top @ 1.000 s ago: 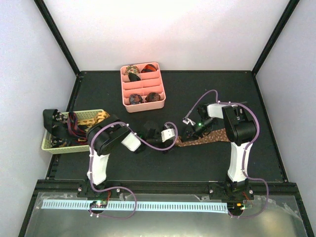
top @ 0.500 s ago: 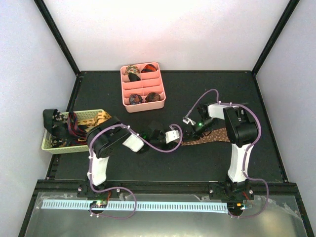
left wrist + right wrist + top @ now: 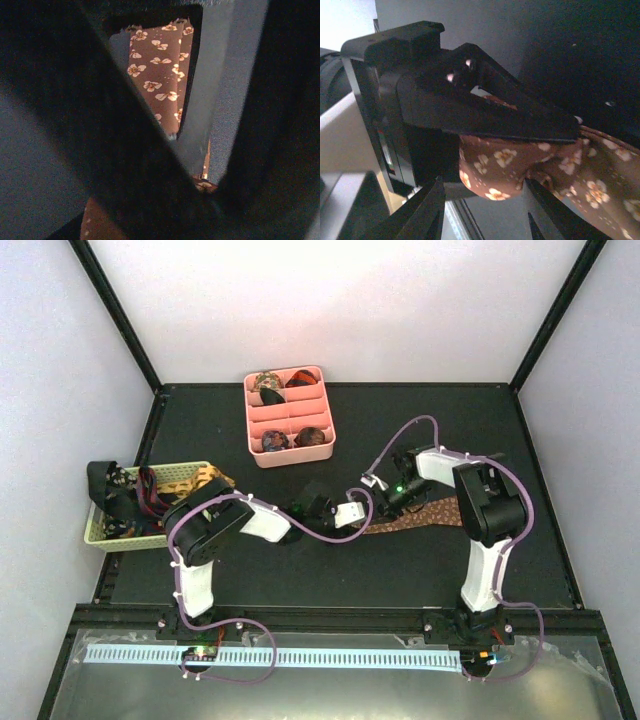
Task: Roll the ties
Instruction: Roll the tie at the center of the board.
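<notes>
A brown tie (image 3: 420, 516) with pale flowers lies flat on the dark table, running right from where both grippers meet. Its left end is rolled up (image 3: 495, 172). My left gripper (image 3: 366, 512) (image 3: 202, 182) is shut on that rolled end, with the fabric (image 3: 155, 75) showing between its dark fingers. One of its fingers (image 3: 485, 112) lies across the top of the roll. My right gripper (image 3: 386, 502) (image 3: 485, 197) is open, its fingertips standing apart on either side of the roll, just below it.
A pink divided tray (image 3: 250, 418) at the back holds several rolled ties (image 3: 312, 435). A pale woven basket (image 3: 190, 474) at the left edge holds loose ties (image 3: 130, 506). Purple cables loop over both arms.
My left gripper has moved right to the roll and closed on it. My right gripper, shut a second ago, has opened and let go of the roll.
</notes>
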### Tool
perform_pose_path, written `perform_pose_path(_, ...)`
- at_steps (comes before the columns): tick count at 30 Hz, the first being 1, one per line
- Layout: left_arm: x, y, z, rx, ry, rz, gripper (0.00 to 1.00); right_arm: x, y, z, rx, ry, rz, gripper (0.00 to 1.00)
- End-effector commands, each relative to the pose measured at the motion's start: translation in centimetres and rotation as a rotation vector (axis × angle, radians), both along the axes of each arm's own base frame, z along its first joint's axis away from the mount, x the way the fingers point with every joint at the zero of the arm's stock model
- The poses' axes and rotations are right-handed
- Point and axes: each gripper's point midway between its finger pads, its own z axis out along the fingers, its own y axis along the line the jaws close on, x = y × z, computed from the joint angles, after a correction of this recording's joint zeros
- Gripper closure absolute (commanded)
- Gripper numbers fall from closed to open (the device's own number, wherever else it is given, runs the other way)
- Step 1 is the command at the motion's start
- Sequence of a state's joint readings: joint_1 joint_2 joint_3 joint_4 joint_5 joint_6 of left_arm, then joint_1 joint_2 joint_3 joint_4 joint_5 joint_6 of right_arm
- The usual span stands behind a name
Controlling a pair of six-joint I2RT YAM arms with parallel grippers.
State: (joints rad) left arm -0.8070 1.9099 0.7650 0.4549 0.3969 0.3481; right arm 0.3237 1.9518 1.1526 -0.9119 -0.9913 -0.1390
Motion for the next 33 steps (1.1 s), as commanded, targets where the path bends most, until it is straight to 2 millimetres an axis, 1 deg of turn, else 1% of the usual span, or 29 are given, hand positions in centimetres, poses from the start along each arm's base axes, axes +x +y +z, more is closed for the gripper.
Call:
perform_pose_path(1,-1.8,3.1,-4.5,0.185,0.108,0.021,0.64,1.0,1.4,-0.3,0.025,-0.012,0.001,0.59)
perform_pose_path(3,-1.9,3.2,-4.6,0.191,0.111,0.018,0.64,1.4,1.4,-1.0,0.005,-0.017,0.000,0.63)
perform_pose_path(6,-2.0,3.4,-4.8,0.198,0.114,0.017,0.64,1.7,1.2,-2.0,-0.037,-0.015,0.002,0.72)
perform_pose_path(7,-2.0,3.4,-4.8,0.199,0.114,0.017,0.64,1.7,1.0,-2.3,-0.054,-0.020,0.005,0.76)
perform_pose_path(11,-2.2,3.5,-4.9,0.203,0.122,0.016,0.64,1.5,0.5,-2.8,-0.090,-0.030,0.015,0.97)
perform_pose_path(12,-2.2,3.5,-4.9,0.203,0.122,0.016,0.64,1.4,0.4,-2.8,-0.093,-0.029,0.014,0.98)
perform_pose_path(14,-2.1,3.5,-4.9,0.202,0.123,0.019,0.62,1.3,0.2,-2.8,-0.103,-0.034,0.014,0.98)
perform_pose_path(15,-2.0,3.4,-4.7,0.196,0.119,0.025,0.60,1.2,0.1,-2.9,-0.109,-0.038,0.016,0.98)
perform_pose_path(16,-1.7,3.4,-4.4,0.179,0.115,0.033,0.55,1.1,0.0,-2.9,-0.115,-0.041,0.017,0.98)
perform_pose_path(17,-1.6,3.3,-3.8,0.150,0.112,0.035,0.48,1.0,-0.1,-3.0,-0.120,-0.041,0.019,0.98)
perform_pose_path(19,-0.9,2.9,-1.9,0.072,0.094,0.039,0.33,0.8,-0.5,-3.5,-0.138,-0.039,0.022,0.98)
perform_pose_path(20,-0.6,2.7,-0.9,0.030,0.084,0.037,0.28,0.7,-0.7,-3.8,-0.146,-0.039,0.024,0.98)
perform_pose_path(23,0.1,2.0,2.3,-0.094,0.039,0.027,0.20,0.7,-1.3,-4.3,-0.165,-0.029,0.018,0.98)
perform_pose_path(25,-0.4,1.7,3.7,-0.154,0.011,-0.008,0.16,0.9,-1.8,-4.4,-0.174,-0.030,0.010,0.98)
perform_pose_path(27,-0.8,1.4,4.0,-0.184,-0.003,-0.046,0.14,1.1,-2.3,-4.6,-0.185,-0.031,0.003,0.98)
perform_pose_path(30,-0.6,0.6,3.2,-0.200,0.001,-0.065,0.12,1.2,-2.9,-4.8,-0.193,-0.025,-0.007,0.98)
perform_pose_path(33,-0.1,-0.6,2.7,-0.220,0.001,-0.069,0.12,1.1,-3.3,-5.0,-0.202,-0.022,-0.009,0.98)
